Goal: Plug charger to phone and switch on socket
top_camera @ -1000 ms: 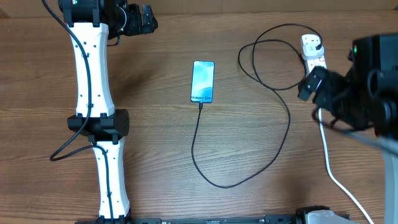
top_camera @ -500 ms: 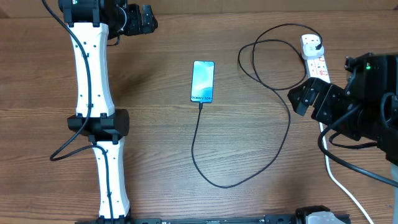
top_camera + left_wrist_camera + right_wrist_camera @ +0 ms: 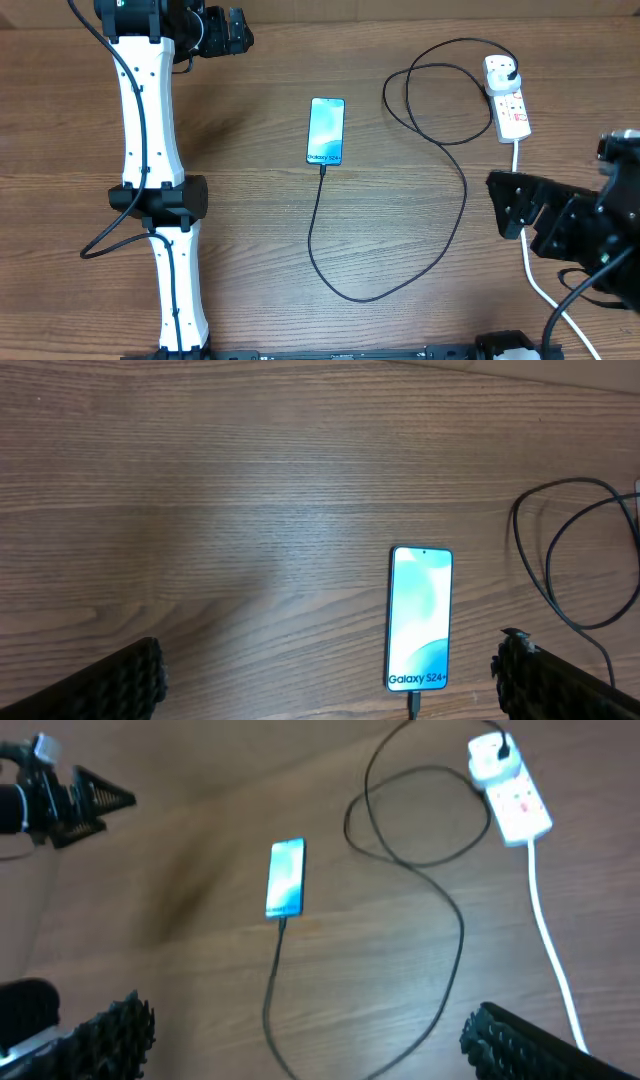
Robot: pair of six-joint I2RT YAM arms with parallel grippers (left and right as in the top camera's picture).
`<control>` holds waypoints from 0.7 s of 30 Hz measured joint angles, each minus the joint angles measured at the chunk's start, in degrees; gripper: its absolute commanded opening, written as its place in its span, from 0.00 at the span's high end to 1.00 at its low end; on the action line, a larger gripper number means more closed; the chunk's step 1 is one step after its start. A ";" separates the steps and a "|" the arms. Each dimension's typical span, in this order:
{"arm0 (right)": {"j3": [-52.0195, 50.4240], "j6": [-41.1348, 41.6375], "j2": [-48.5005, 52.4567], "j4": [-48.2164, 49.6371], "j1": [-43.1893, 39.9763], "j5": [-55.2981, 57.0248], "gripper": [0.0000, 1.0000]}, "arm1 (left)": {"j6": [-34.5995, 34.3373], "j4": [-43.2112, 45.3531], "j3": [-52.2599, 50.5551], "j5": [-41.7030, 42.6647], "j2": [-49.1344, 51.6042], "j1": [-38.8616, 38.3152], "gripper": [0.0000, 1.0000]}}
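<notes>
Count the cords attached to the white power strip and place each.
2. The black charger loops from the socket to the phone; the white cord runs toward the near edge.

- My bench (image 3: pixel 250 250) is brown wood, grain running side to side.
- A paler tan strip (image 3: pixel 400 8) borders its far edge.
- Soft light leaves a faint sheen on it.

Robotics lab bench: wood-grain table (image 3: pixel 250 250) carrying a white robot arm (image 3: pixel 142 100).
</notes>
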 measured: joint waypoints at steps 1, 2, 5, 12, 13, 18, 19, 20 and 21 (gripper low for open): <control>-0.63 -0.11 -0.26 0.35 0.00 0.13 0.00 | 0.00 0.00 0.00 0.00 0.00 0.00 0.00; -3.08 -0.17 -1.33 2.38 -0.07 0.35 0.00 | 0.00 -0.04 0.00 0.00 0.00 0.00 0.00; -12.17 -0.72 -5.14 7.76 -0.85 1.03 0.00 | -0.15 0.00 0.00 0.00 0.00 0.00 0.00; -36.44 -4.74 -19.39 26.25 -5.18 1.33 0.00 | -0.17 0.02 0.00 0.00 0.00 0.00 0.00; -40.22 -5.01 -22.23 29.31 -5.99 1.36 0.00 | -0.17 0.00 0.00 0.00 0.00 0.00 0.00; -57.31 -6.27 -35.43 42.95 -8.37 1.20 0.00 | -0.17 -0.04 0.00 0.00 0.00 0.00 0.00; -60.57 -6.56 -38.03 45.35 -8.46 1.18 0.00 | -0.17 -0.04 0.00 0.00 0.00 0.00 0.00; -63.45 -6.88 -40.37 47.39 -8.57 1.18 0.00 | -0.17 -0.02 0.00 0.00 0.00 0.00 0.00; -65.90 -7.39 -42.32 49.37 -8.61 1.16 0.00 | -0.17 -0.02 0.00 0.00 0.00 0.00 0.00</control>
